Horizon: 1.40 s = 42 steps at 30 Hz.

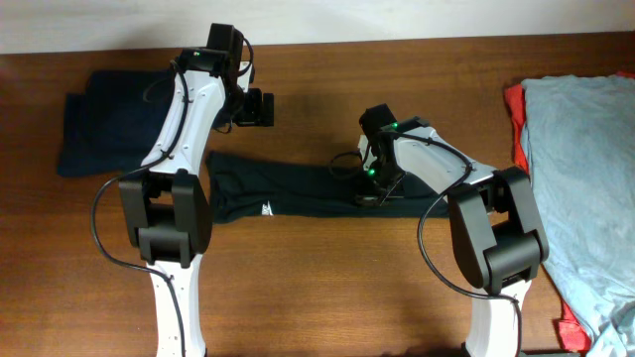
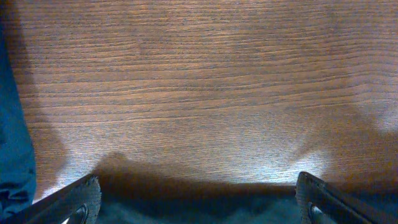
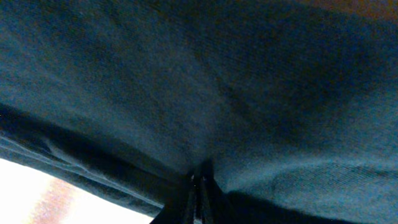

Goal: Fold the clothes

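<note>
My right claw clenched on black T-shirt, fabric pinched between tips; my left claw spread wide, table ahead.

Wooden table, black T-shirt, navy garment

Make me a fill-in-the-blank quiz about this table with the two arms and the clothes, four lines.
The right gripper is shut on the ____ T-shirt.
The jaws of the left gripper stand ____.
The folded navy garment lies nearer the ____ arm.
The light grey-blue garment lies on a ____ one.
Missing words: black, open, left, red.
</note>
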Each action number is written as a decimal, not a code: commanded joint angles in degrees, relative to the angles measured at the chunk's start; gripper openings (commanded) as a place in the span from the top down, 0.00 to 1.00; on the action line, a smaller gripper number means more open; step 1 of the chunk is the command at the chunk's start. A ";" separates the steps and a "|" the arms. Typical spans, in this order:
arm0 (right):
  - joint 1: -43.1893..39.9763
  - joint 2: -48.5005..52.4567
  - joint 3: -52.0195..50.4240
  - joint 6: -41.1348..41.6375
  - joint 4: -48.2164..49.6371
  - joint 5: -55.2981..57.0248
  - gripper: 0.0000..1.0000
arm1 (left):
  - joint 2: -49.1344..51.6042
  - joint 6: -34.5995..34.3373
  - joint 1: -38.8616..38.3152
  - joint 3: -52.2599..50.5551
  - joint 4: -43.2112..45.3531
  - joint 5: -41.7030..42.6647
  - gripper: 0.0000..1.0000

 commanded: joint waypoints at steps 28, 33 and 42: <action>-0.37 -1.70 1.84 -11.96 -6.23 -9.09 0.86 | 0.44 0.15 -0.11 0.52 0.11 0.61 0.01; -3.69 -3.48 6.01 -12.90 -8.00 -8.44 0.85 | 0.46 0.15 -0.11 0.52 0.11 0.61 0.01; -10.01 -3.61 5.42 -12.87 -11.45 4.85 0.82 | 0.46 0.15 -0.11 0.52 0.11 0.61 0.01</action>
